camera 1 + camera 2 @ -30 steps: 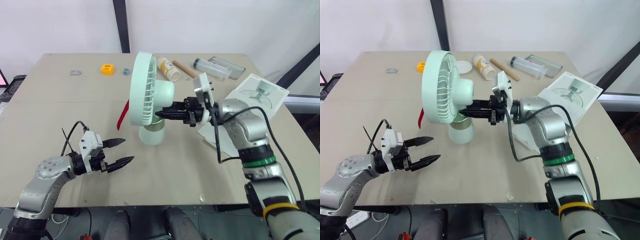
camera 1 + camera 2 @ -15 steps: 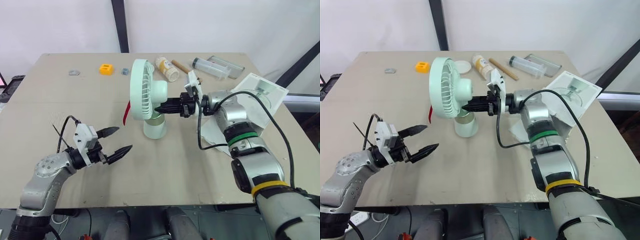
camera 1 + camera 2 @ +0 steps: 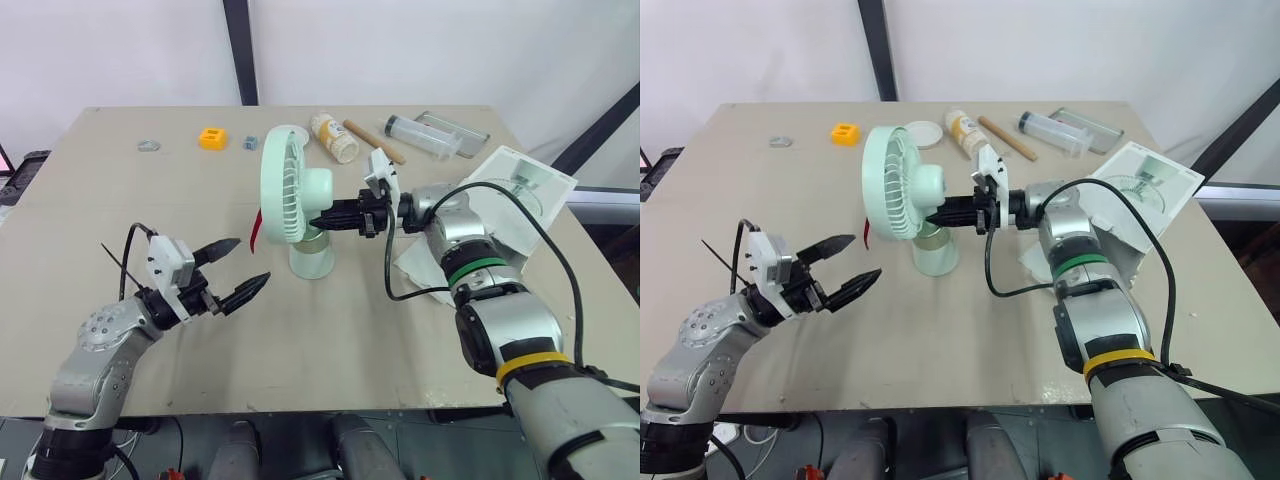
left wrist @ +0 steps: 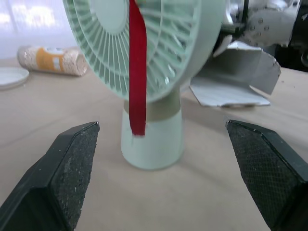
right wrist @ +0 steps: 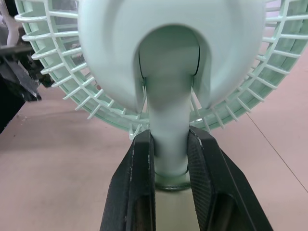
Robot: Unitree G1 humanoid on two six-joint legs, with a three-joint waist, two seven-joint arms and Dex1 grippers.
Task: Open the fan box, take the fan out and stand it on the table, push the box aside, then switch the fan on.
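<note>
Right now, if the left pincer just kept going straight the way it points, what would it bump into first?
Probably the green fan: its stand sits dead ahead between the fingers of the open left pincer, with the red ribbon hanging in front. Which touches first is hard to judge.

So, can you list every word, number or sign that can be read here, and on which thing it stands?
No text can be read.
fan box: a fan drawing; any words are too small to read.
bottle: orange label, too blurred to read.
fan: no writing shows.
</note>
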